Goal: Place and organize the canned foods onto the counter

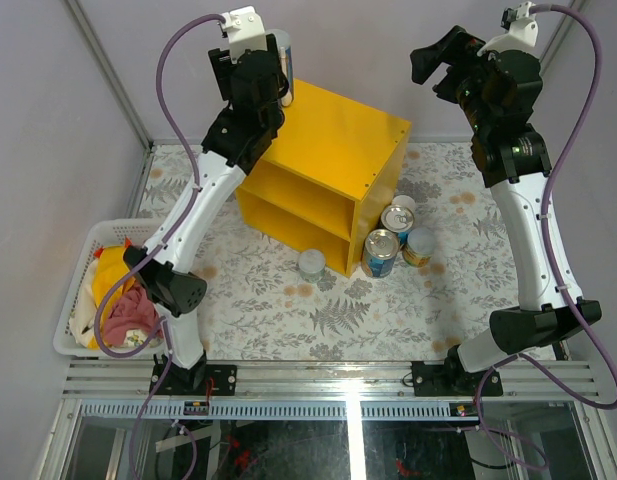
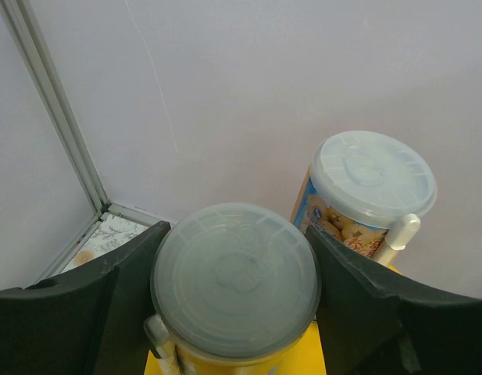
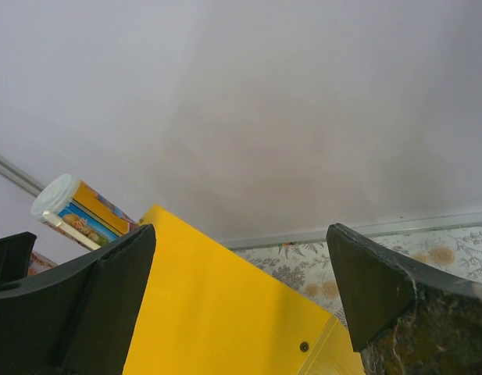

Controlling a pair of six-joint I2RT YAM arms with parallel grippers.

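Observation:
My left gripper (image 1: 258, 80) hovers over the back left corner of the yellow counter (image 1: 333, 135). It is shut on a yellow tube can with a pale lid (image 2: 234, 277), and both fingers press its sides. A second lidded can (image 2: 369, 191) stands just beyond it on the counter top and shows a blue picture label. My right gripper (image 1: 433, 62) hangs open and empty, high above the counter's right side. On the table a pale-lidded can stands in front of the counter, and two steel cans and two pale-lidded cans (image 1: 420, 245) (image 1: 311, 263) stand by its right side.
A white basket (image 1: 78, 290) with cloth in it sits at the table's left edge. The walls meet close behind the counter. The counter's two open compartments (image 1: 298, 205) face the front.

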